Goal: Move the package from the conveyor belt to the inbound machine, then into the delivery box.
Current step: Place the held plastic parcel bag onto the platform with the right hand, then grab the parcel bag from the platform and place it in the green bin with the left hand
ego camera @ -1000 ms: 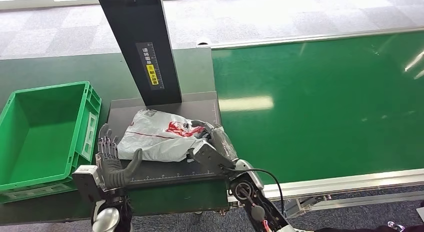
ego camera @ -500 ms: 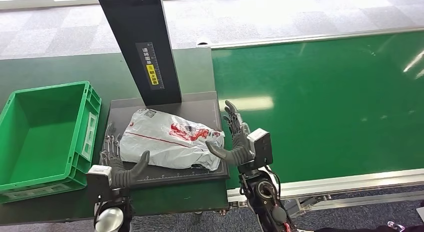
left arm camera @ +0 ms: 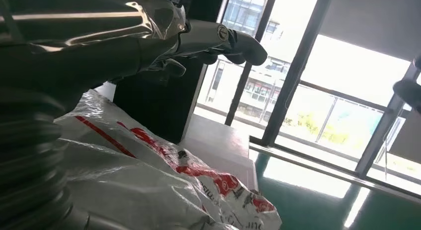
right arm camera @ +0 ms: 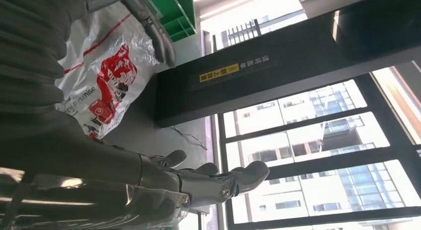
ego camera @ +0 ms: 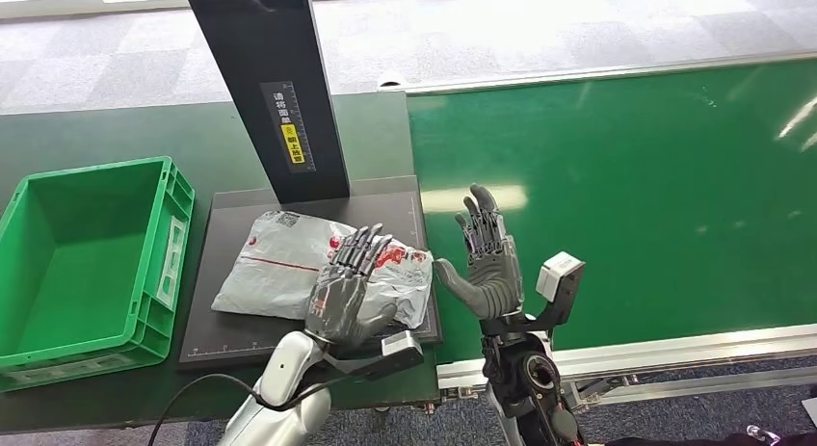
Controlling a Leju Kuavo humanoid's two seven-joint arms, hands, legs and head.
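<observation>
While both hands hold nothing, fingers spread, the left hand (ego camera: 349,290) hovers over the crumpled white-and-red plastic package (ego camera: 279,271), the right hand (ego camera: 489,261) just beside it.

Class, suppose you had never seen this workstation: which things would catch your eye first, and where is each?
Two grey robot hands, left hand and right hand, are raised open-fingered above a crumpled white plastic package with red print lying on the black scanning platform. A tall black post rises behind it; an empty green plastic crate sits left, a glossy green conveyor belt right.
</observation>
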